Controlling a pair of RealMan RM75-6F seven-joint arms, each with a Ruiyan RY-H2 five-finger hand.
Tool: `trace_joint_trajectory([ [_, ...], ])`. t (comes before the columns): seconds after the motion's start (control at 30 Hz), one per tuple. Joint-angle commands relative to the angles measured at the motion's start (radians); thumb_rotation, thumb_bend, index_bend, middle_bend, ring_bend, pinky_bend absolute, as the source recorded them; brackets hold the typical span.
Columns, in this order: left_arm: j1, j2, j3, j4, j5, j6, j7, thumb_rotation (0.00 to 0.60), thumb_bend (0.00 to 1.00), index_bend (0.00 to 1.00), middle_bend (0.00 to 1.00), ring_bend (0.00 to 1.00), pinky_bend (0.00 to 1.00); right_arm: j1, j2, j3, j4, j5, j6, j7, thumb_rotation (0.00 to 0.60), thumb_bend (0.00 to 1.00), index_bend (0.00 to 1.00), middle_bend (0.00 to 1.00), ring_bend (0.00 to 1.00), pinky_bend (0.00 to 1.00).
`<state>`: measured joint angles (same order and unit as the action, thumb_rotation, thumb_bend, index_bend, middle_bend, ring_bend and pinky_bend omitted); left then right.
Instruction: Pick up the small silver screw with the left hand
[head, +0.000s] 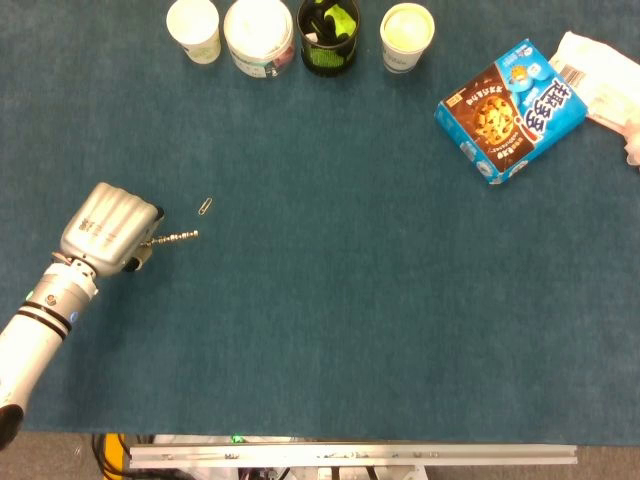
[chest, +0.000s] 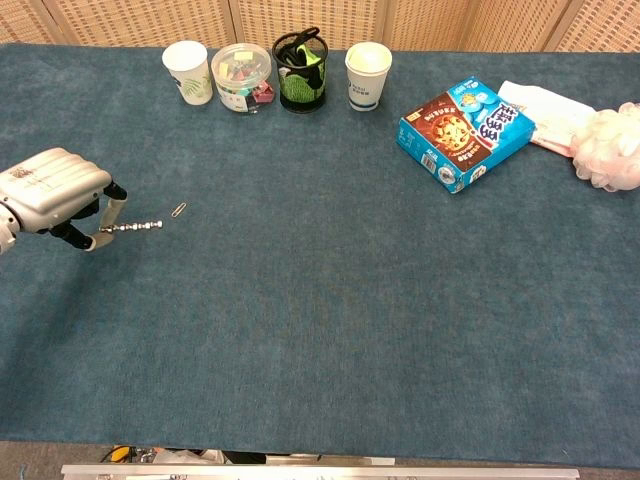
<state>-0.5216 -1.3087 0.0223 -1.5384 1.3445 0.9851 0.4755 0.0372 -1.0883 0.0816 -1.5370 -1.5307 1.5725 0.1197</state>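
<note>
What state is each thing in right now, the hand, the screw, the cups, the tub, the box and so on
Left hand: pinching the screw by one end.
Screw: held, sticking out sideways towards the paper clip.
Paper clip: lying flat on the table, untouched.
Two paper cups: upright, open-topped.
Clear tub: upright, lid on.
Mesh pen holder: upright, with things inside.
Cookie box: lying flat, closed.
Right hand: out of sight.

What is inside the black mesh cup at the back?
The black mesh cup holds something bright green with black loops poking over its rim. What sits lower down is hidden by the mesh.
</note>
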Motion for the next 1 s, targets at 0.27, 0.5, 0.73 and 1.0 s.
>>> trace_joint_trajectory([
  [0.27,-0.037,0.052,-0.046,-0.095,-0.029,0.018,0.111,0.6,0.38,0.62,1.0,1.0,1.0,0.003,-0.003,-0.001,0.012,-0.013,0.002,0.013,0.6,0.19,0.18,0.34,0.2,0.22],
  [0.5,-0.089,0.022,-0.068,-0.088,-0.119,-0.03,0.226,0.6,0.38,0.62,1.0,1.0,1.0,-0.001,-0.003,-0.004,0.019,-0.025,0.015,0.027,0.6,0.19,0.18,0.34,0.2,0.22],
  [0.73,-0.129,-0.011,-0.065,-0.071,-0.207,-0.053,0.342,0.6,0.38,0.62,1.0,1.0,1.0,-0.007,-0.004,-0.005,0.032,-0.023,0.021,0.042,0.6,0.19,0.18,0.34,0.2,0.22],
  [1.0,-0.171,-0.051,-0.055,-0.04,-0.314,-0.067,0.433,0.6,0.38,0.62,1.0,1.0,1.0,-0.009,-0.008,-0.005,0.043,-0.021,0.022,0.054,0.6,0.19,0.18,0.34,0.2,0.22],
])
